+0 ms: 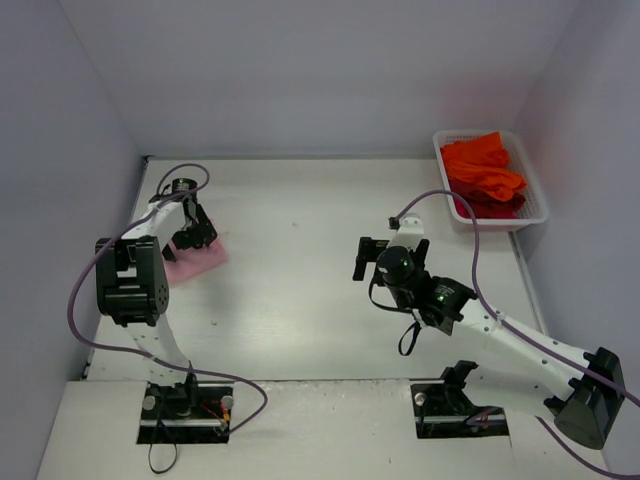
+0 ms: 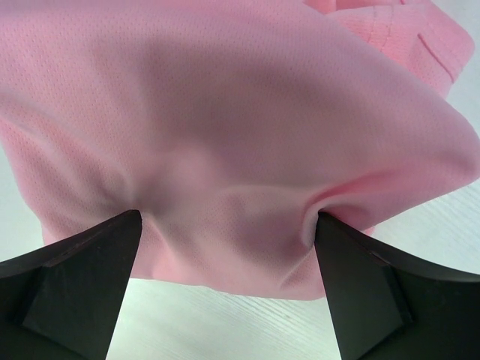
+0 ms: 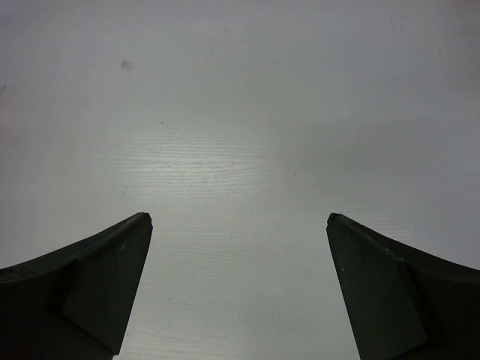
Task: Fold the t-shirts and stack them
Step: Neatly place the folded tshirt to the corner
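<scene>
The pink t-shirt (image 1: pixel 197 262) lies bunched at middle left (fine mesh, creased); orange-red t-shirts (image 1: pixel 485 172) fill the upper-right basket (image 1: pixel 500 225). The left gripper (image 2: pixel 229 221) hangs spread wide, tips seemingly pressing the cloth; the right gripper (image 3: pixel 238 219) gapes over the table (image 3: pixel 225 112).

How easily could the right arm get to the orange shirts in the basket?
Probably yes. The orange shirts lie uncovered in the open basket on that arm's side, and the right tool is open and holds nothing.
</scene>
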Motion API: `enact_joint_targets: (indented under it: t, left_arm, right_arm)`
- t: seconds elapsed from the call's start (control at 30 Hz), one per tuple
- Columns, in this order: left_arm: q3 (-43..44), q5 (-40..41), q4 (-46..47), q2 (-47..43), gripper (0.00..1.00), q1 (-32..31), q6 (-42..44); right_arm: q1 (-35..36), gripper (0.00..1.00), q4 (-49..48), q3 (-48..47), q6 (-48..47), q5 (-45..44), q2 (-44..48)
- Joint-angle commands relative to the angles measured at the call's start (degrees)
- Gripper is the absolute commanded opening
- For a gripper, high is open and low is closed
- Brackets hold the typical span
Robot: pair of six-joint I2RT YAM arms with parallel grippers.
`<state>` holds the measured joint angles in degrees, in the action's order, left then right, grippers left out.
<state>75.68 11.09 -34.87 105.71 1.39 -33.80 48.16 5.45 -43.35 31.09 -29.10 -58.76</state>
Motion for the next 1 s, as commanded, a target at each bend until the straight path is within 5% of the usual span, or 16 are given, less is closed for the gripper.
enact_joint_targets:
  t: [0.0,0.97]
  left_arm:
    - [2.54,2.97,-1.43,0.28,0.94,0.81,2.07]
    - [9.84,10.88,-5.91,7.40,0.94,0.81,6.90]
  right_arm:
    - [-0.79,1.00,-1.06,-2.61,-0.86,-0.52,1.19]
    - [-1.05,1.00,0.61,-3.32,0.37,-0.87,2.25]
